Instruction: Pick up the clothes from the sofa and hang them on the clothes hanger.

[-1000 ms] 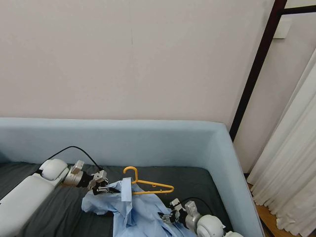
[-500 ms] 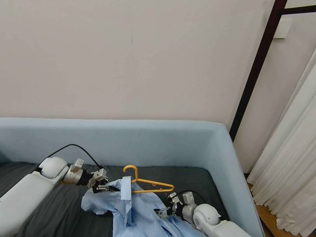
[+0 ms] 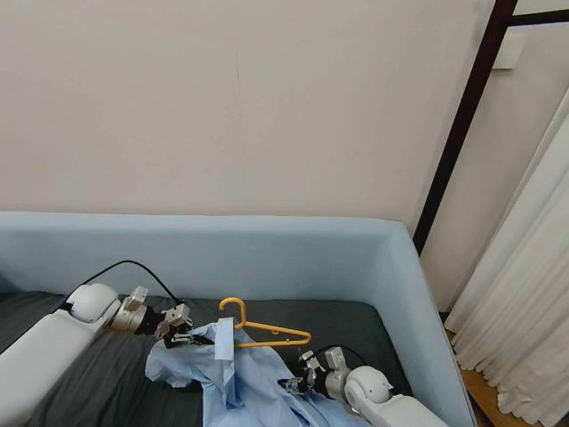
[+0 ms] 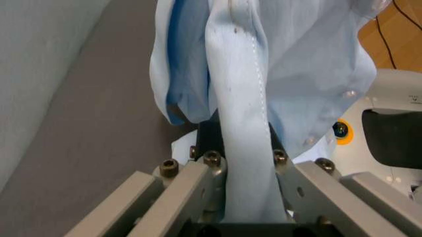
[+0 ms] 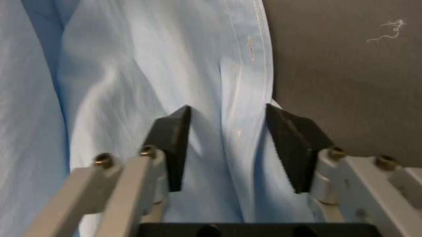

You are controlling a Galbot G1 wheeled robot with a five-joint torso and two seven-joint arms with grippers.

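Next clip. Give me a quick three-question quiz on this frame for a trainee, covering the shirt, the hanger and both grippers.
1. True or false: the left gripper has its jaws shut on a fold of the blue shirt.
2. Where is the orange hanger? A: held in a gripper. B: lying on the sofa seat, partly tucked into the shirt. C: hooked on the wall.
3. Fill in: the right gripper has its jaws ____, one on each side of a strip of shirt fabric.
Key: 1 true; 2 B; 3 open.
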